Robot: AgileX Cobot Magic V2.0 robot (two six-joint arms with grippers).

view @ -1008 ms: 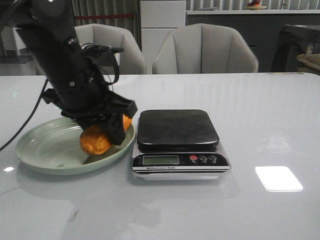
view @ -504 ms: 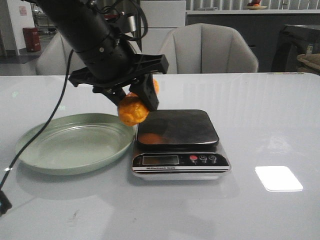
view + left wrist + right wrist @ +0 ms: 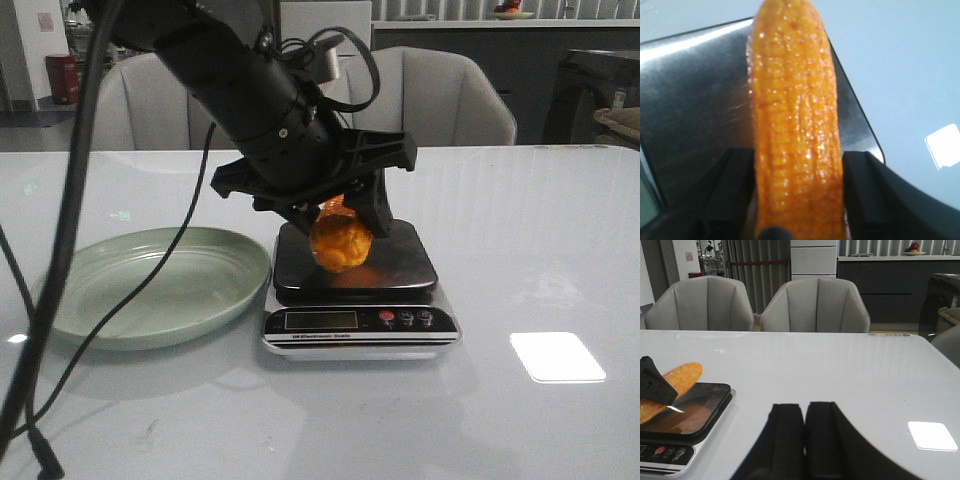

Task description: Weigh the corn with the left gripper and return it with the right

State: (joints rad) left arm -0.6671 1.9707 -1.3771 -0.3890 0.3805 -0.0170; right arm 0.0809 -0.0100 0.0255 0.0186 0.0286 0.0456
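My left gripper (image 3: 340,222) is opening to release the orange-yellow corn (image 3: 340,242) just above the dark platform of the kitchen scale (image 3: 405,262). In the left wrist view the corn (image 3: 795,125) runs lengthwise between my two black fingers (image 3: 732,185), with the scale platform (image 3: 690,100) below it. In the right wrist view the corn (image 3: 682,377) hangs over the scale (image 3: 705,405) at the left. My right gripper (image 3: 805,410) is shut and empty over bare table, right of the scale. It does not show in the front view.
The green plate (image 3: 150,290) lies empty left of the scale. The left arm's black cables (image 3: 60,250) hang down over the plate's left side. Grey chairs (image 3: 410,95) stand behind the table's far edge.
My left gripper lifted the corn out of the green plate and carried it right, to above the scale platform. The plate is now empty.
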